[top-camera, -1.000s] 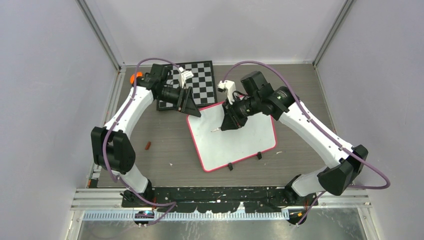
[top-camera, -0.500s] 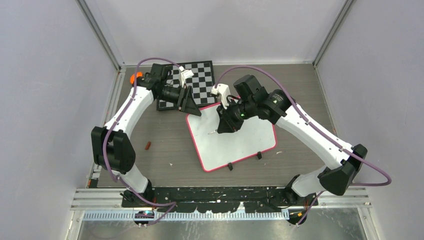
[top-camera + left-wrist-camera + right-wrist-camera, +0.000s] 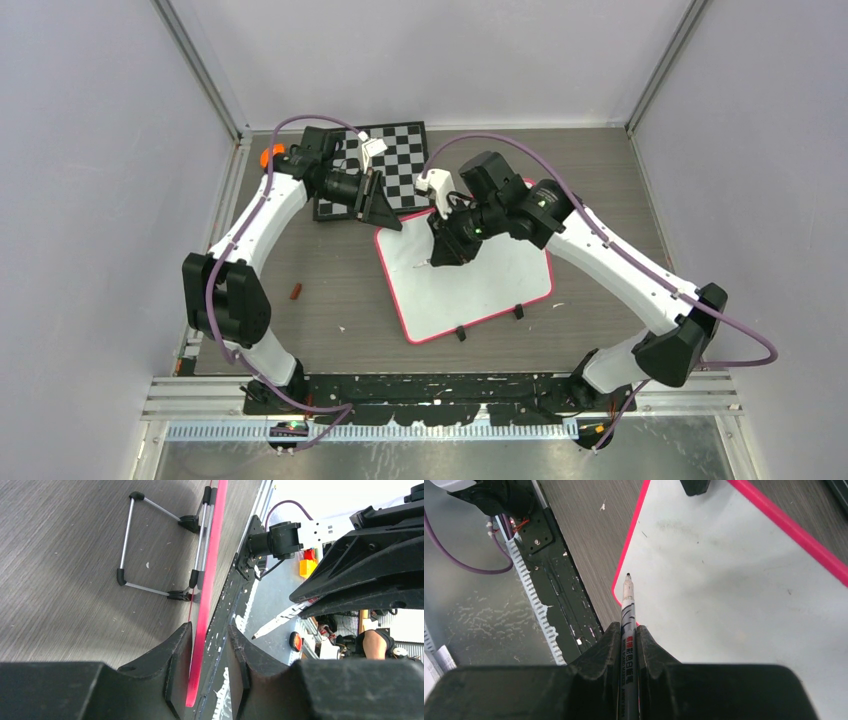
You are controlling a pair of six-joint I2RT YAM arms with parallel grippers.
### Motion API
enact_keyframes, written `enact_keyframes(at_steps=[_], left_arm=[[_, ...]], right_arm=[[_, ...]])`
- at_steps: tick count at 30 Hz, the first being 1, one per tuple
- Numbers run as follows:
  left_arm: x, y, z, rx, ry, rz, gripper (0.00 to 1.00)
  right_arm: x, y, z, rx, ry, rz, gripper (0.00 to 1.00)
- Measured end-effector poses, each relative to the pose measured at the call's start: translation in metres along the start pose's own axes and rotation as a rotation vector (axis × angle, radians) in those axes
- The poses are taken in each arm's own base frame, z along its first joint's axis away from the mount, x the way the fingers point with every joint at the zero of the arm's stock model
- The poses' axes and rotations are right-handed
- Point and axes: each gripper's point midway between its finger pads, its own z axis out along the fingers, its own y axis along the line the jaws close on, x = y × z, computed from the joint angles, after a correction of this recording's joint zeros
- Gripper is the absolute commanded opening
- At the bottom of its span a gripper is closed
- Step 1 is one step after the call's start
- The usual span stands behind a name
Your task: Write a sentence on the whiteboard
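Two arms meet at the whiteboard (image 3: pixel 500 278), which is propped at a tilt mid-table, just beside a checkered board (image 3: pixel 405 160). We see the left gripper (image 3: pixel 209 628) straddling its pink rim at the far left corner, jaws apart. Our right gripper (image 3: pixel 628 628) is clamped on a marker (image 3: pixel 628 602), tip near the board's left edge.

One whiteboard (image 3: pixel 480 288), one marker (image 3: pixel 628 605), one checkerboard (image 3: pixel 402 160), two claws (image 3: pixel 209 647) (image 3: pixel 628 632)
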Motion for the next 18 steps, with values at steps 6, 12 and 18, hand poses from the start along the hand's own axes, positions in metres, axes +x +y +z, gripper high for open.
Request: enact_keyframes(at_steps=[6,12,18], left_arm=[[0.0,-0.001,0.0,0.004,0.0,-0.006,0.32],[0.001,0.001,0.003,0.008,0.008,-0.013,0.27],[0.005,0.0,0.008,0.013,0.025,-0.019,0.15]], right_arm=[[-0.015,0.0,0.008,0.019,-0.008,-0.021,0.0],[-0.031,-0.003,0.008,0.052,-0.039,-0.033,0.0],[-0.041,-0.005,0.01,0.076,-0.058,-0.031,0.0]])
